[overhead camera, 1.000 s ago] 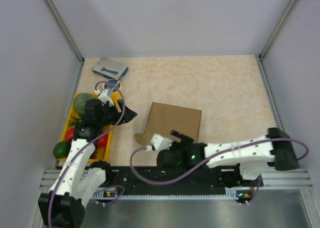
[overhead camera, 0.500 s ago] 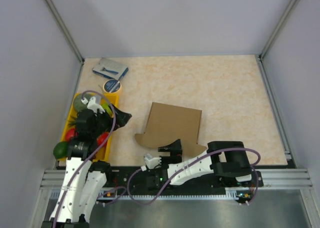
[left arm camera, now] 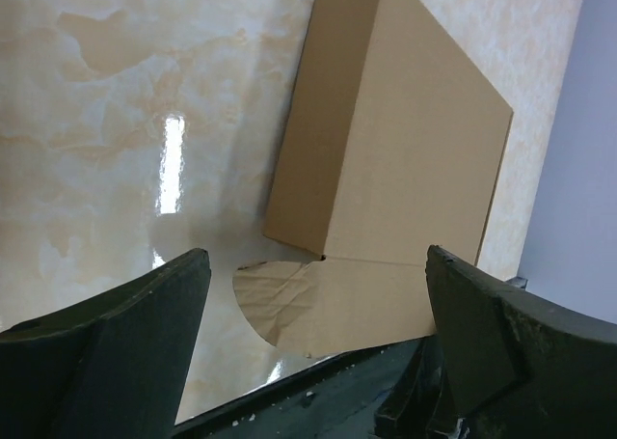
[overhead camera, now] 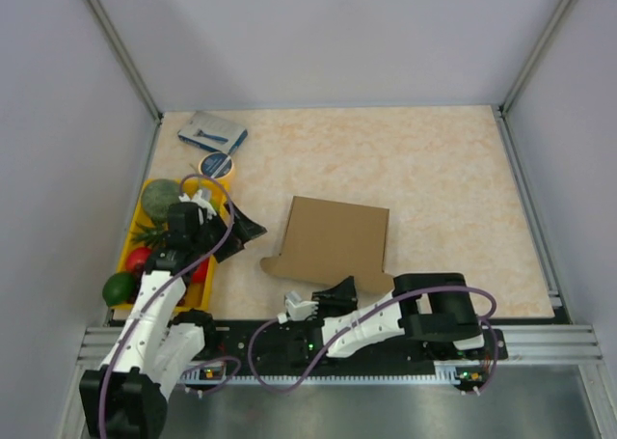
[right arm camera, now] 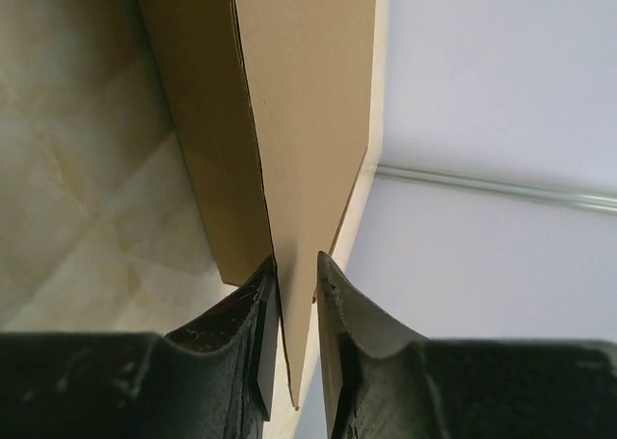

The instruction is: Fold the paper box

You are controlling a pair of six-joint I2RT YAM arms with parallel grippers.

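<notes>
The paper box [overhead camera: 337, 236] is a brown cardboard carton lying in the middle of the table, with a rounded flap [overhead camera: 280, 263] spread flat at its near left corner. My right gripper [overhead camera: 342, 289] is at the box's near edge. In the right wrist view its jaws [right arm camera: 297, 294] are closing on a thin cardboard flap of the box [right arm camera: 299, 92]. My left gripper [overhead camera: 246, 232] hangs left of the box, open and holding nothing. Between its wide-spread fingers [left arm camera: 318, 352], the left wrist view shows the box [left arm camera: 405, 140] and its flap.
A yellow tray [overhead camera: 125, 251] with fruit stands at the left edge under the left arm, a green lime [overhead camera: 119, 288] at its near end. A tape roll [overhead camera: 217, 166] and a blue-grey packet [overhead camera: 212, 130] lie at the back left. Walls enclose the table.
The right arm has moved lower at the near edge and its jaws are closing on the box's near flap. The left gripper has opened wider and shifted slightly beside the tray.
</notes>
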